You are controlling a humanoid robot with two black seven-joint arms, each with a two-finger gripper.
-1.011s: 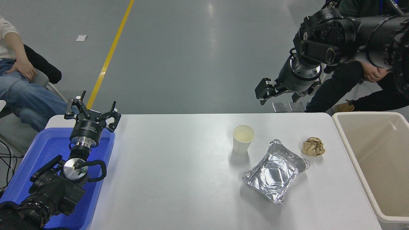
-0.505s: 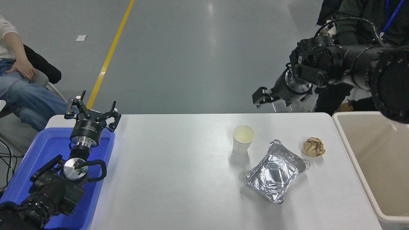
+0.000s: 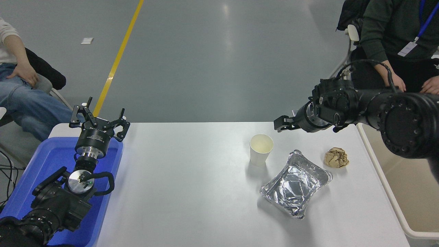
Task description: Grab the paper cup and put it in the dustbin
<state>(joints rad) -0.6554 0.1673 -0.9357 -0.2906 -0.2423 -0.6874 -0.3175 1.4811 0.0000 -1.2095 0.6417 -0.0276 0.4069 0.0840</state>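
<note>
Paper cup (image 3: 261, 149) stands upright on the table (image 3: 192, 192), long axis vertical. Right gripper (image 3: 282, 124) hovers just up and right of its rim — nearer by far; its jaws are open. Left gripper (image 3: 99, 120), spread open, parked over the blue tray (image 3: 51, 151).

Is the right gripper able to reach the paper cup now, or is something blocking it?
Probably yes. The right gripper is just beyond the paper cup, with nothing between them; the foil tray lies on the cup's near side.
</note>
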